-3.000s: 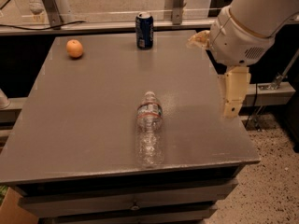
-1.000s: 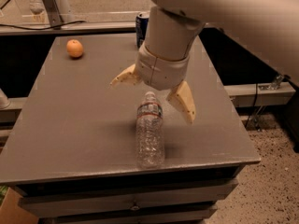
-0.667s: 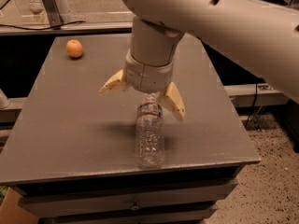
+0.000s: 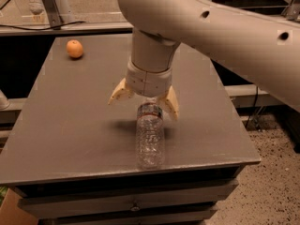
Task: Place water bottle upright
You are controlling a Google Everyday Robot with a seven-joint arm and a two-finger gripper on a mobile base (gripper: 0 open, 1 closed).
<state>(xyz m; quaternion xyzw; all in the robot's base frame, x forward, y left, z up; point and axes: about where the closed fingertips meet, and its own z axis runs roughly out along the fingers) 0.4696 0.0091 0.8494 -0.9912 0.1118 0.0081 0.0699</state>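
An orange (image 4: 74,48) is sitting near the far left corner of the grey tabletop (image 4: 61,125). A drawer (image 4: 133,203) is showing under its near edge, speckled floor (image 4: 274,182) lying alongside.

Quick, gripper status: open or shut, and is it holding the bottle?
Gripper: open, holding nothing. It sits low over the table, fingers spread to either side of the neck end of the water bottle, which lies on its side.

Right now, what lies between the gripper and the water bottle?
Nothing: the camera view shows the open gripper straddling the lying water bottle's cap end.
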